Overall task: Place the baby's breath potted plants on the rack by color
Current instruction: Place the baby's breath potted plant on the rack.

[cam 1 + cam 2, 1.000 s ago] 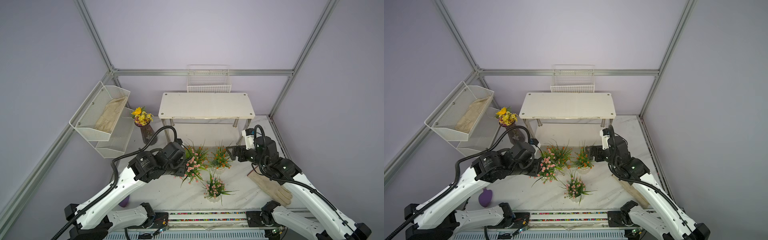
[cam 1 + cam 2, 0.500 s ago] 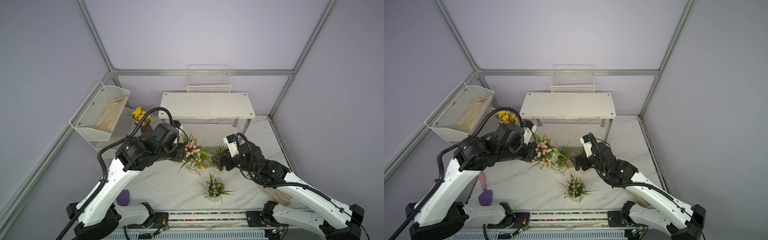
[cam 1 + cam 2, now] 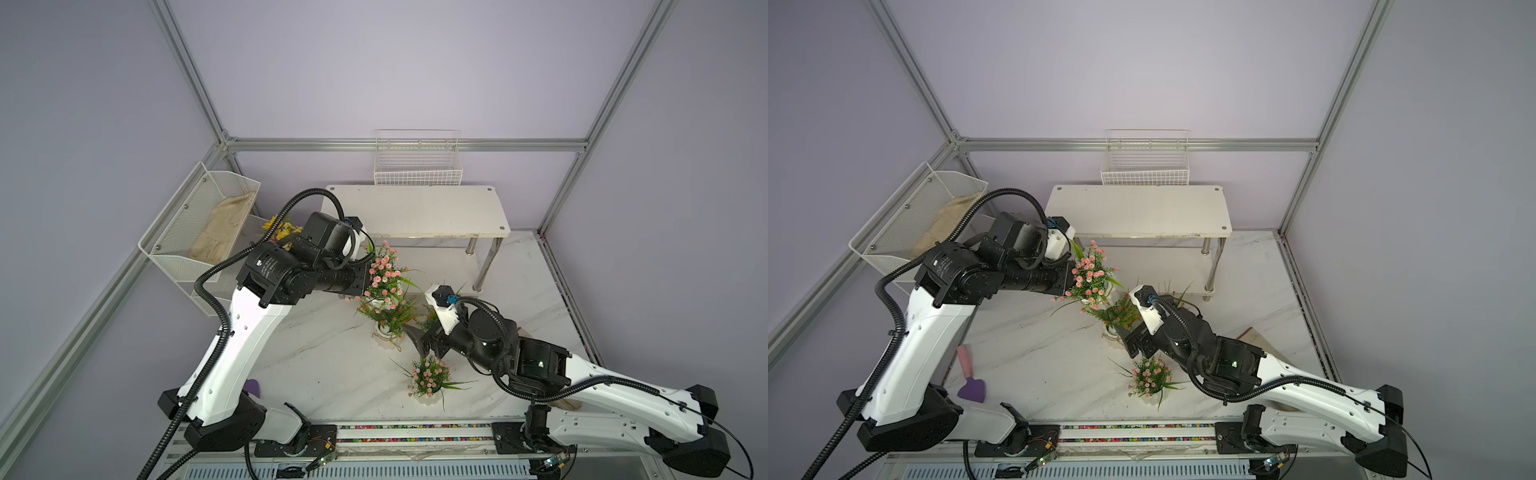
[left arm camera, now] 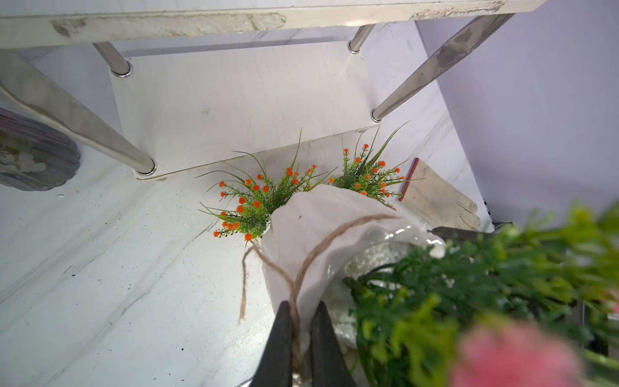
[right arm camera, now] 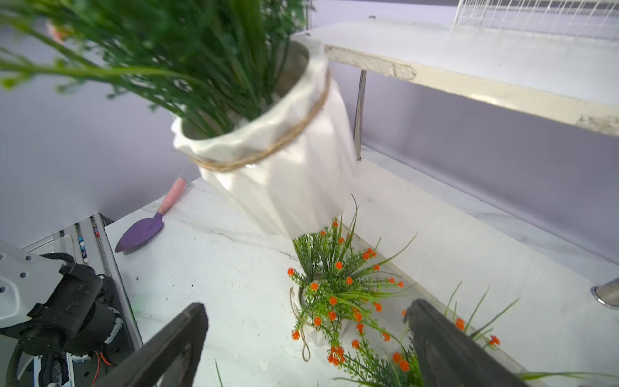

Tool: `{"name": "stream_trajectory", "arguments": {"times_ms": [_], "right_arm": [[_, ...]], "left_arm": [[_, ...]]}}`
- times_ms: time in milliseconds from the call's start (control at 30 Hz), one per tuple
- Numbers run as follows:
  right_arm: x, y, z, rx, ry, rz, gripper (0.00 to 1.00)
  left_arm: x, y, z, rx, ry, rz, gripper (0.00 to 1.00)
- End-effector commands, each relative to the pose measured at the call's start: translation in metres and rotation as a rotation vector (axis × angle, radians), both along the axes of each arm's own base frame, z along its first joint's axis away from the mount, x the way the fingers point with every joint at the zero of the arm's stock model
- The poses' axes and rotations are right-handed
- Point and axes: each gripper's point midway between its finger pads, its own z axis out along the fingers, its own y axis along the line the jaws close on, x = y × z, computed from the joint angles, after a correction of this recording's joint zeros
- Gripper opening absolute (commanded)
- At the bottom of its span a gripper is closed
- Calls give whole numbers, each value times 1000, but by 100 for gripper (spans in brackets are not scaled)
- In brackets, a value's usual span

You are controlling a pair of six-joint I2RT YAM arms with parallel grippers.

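Note:
My left gripper (image 4: 303,303) is shut on the rim of a white ribbed pot (image 4: 318,228). It holds that pink baby's breath plant (image 3: 382,270) tilted in the air, in front of the white two-tier rack (image 3: 415,210). Below it two orange plants (image 4: 258,201) (image 4: 365,174) stand on the table by the rack's lower board (image 4: 234,100). My right gripper (image 5: 306,306) is open just above and beside the nearer orange plant (image 5: 335,295), touching nothing. A second pink plant (image 3: 428,376) stands near the table's front edge.
A wire grid basket (image 3: 417,166) hangs behind the rack. White mesh wall baskets (image 3: 199,220) are at the left, with a yellow bouquet (image 3: 282,228) beside them. A purple trowel (image 3: 971,374) lies front left. A beige glove (image 4: 435,197) lies at the right.
My left arm has lifted the pink plant off the table, up and back toward the rack. My right arm has swung left and forward to the orange plants, jaws still open.

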Motion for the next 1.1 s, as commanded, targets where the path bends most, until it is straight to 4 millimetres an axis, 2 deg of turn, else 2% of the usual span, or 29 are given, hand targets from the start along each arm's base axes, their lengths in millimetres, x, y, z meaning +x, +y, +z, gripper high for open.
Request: {"name": "stream_trajectory", "arguments": {"times_ms": [0, 133, 367, 700, 800, 867, 1067], "right_arm": [[0, 8, 25, 26, -127, -6, 97], [-4, 20, 36, 49, -186, 28, 97], [3, 37, 46, 15, -243, 32, 97], [5, 47, 53, 7, -280, 43, 97], [10, 45, 57, 9, -298, 11, 97], [13, 43, 59, 7, -310, -9, 97], [22, 34, 57, -16, -320, -77, 97]], "left_arm": [[2, -24, 29, -124, -53, -87, 0], [3, -29, 31, -144, -50, -99, 0], [-2, -32, 38, -174, -55, -117, 0], [-12, -31, 41, -205, -52, -137, 0], [-12, -32, 33, -196, -30, -139, 0], [-21, -26, 40, -211, -51, -142, 0], [-22, -23, 41, -202, -67, -137, 0]]}}
